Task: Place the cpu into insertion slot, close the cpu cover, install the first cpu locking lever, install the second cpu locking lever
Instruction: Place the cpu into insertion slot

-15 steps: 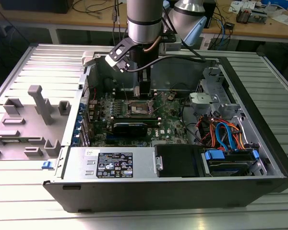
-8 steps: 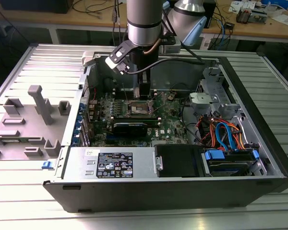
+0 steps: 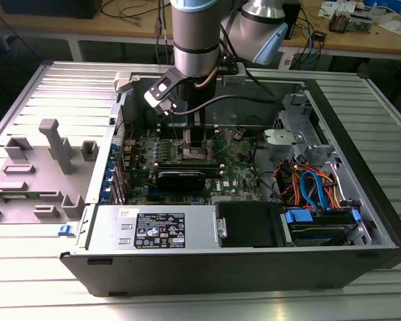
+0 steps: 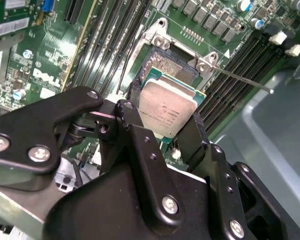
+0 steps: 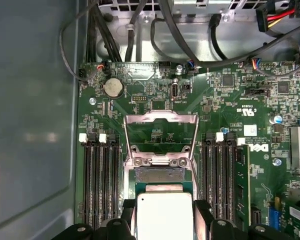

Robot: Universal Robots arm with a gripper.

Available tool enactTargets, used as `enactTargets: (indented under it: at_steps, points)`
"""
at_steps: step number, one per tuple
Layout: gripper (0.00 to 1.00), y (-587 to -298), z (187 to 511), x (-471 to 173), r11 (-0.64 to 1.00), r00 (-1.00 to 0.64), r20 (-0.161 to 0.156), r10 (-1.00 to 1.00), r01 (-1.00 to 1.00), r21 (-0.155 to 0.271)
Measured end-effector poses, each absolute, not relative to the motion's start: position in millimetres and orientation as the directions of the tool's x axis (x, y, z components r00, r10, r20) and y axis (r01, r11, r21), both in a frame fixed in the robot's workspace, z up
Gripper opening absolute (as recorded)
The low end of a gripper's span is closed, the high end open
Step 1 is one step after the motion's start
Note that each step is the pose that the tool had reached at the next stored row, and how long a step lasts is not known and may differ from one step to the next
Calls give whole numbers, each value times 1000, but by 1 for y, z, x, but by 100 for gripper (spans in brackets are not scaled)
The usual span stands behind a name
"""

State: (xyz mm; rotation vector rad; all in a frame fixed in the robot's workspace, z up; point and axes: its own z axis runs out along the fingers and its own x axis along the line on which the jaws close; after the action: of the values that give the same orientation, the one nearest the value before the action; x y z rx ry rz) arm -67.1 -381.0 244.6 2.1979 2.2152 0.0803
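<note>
Evidently the first step is in hand: placing the cpu [image 4: 169, 105] into the insertion slot [image 4: 172, 65]. The gripper [image 4: 165, 119] is about half open on the chip, one black finger against each of two opposite edges, the dull silver top facing the camera. In both wrist views the chip hangs over the near part of the socket, with a strip of brownish-gold contact field showing beyond its far edge. Whether its underside already touches the contacts I cannot tell.

The cpu cover [image 5: 162, 116] stands swung up and back from the socket, its window open, so nothing of it lies across the slot. A thin locking lever [image 4: 245, 81] juts out sideways beside the memory slots [image 4: 250, 60], released. In the exterior view the arm [image 3: 195, 40] reaches down at the upper middle of the frame, into the open computer case [image 3: 240, 274], over the green motherboard [image 3: 235, 172].

By my judgement, seating calls for the chip level and square to the grey rim, lowered gently, since the contacts look delicate.
</note>
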Motion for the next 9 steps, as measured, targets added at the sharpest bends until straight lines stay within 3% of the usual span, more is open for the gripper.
enactTargets:
  at_steps: [9]
  points:
    - [55,-381,236,-67,7,-8,22,1000,999,51]
